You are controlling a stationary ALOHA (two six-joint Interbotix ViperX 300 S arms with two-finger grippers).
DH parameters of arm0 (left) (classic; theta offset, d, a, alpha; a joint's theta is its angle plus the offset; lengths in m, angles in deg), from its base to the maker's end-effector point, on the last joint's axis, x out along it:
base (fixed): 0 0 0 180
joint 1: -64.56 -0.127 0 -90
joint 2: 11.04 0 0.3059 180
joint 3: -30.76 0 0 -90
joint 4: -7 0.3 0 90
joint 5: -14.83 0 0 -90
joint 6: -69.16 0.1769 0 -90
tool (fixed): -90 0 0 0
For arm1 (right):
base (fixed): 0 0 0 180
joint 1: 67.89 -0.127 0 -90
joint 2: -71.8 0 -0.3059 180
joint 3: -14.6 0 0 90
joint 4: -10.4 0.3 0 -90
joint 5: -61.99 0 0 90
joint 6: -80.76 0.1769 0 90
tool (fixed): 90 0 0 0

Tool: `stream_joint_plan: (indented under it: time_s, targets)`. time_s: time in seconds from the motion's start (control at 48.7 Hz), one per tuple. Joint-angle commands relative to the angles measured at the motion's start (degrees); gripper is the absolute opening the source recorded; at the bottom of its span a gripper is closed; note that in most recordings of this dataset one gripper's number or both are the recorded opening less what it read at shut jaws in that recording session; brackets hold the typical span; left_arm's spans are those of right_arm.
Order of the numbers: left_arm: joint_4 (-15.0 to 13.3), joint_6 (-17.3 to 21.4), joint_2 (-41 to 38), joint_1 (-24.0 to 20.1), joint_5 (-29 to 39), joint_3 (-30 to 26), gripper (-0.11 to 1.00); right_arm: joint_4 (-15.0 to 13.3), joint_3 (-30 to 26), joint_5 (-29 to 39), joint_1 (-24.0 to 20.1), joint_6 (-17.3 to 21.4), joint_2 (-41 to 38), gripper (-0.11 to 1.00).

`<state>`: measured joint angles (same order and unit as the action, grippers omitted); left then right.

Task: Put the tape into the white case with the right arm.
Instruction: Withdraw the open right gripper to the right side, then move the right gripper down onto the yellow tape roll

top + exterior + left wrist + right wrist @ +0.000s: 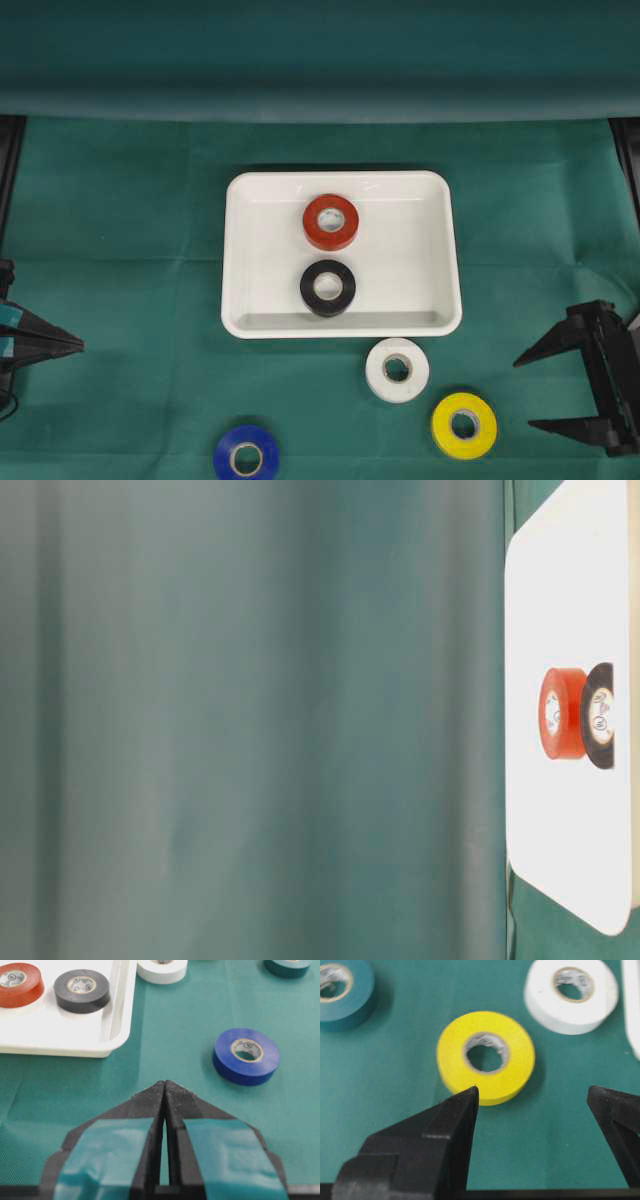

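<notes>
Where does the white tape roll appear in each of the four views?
Overhead: white tape roll just below the white case, lower right.
Table-level: not in view.
Left wrist: top edge, cropped.
Right wrist: upper right.
Shared landmark: the yellow tape roll beside it.

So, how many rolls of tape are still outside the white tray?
4 visible: white roll just below the white case, yellow roll near the right gripper, blue roll at the bottom edge, teal roll at the top of both wrist views. More may lie out of frame.
</notes>
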<state>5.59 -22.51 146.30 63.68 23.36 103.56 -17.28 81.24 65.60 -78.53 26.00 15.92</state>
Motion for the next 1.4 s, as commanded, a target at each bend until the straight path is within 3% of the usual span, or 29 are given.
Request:
stream_joint_plan:
  time_s: [0.0,0.596,1.376]
  targets:
    - [-0.09,-0.09,-0.44,0.0,-0.53,-0.62,0.0,0.18,-0.44,-0.35,-2.02,0.0,-0.18,0.7]
    - [-0.09,-0.09,-0.44,-0.09,-0.53,-0.62,0.0,-0.09,-1.32,-0.88,-3.87,0.0,-2.29,0.7]
    - [-0.09,-0.09,-0.44,-0.09,-0.53,-0.62,0.0,-0.35,-11.51,-5.62,-4.22,-1.14,-22.68,0.7]
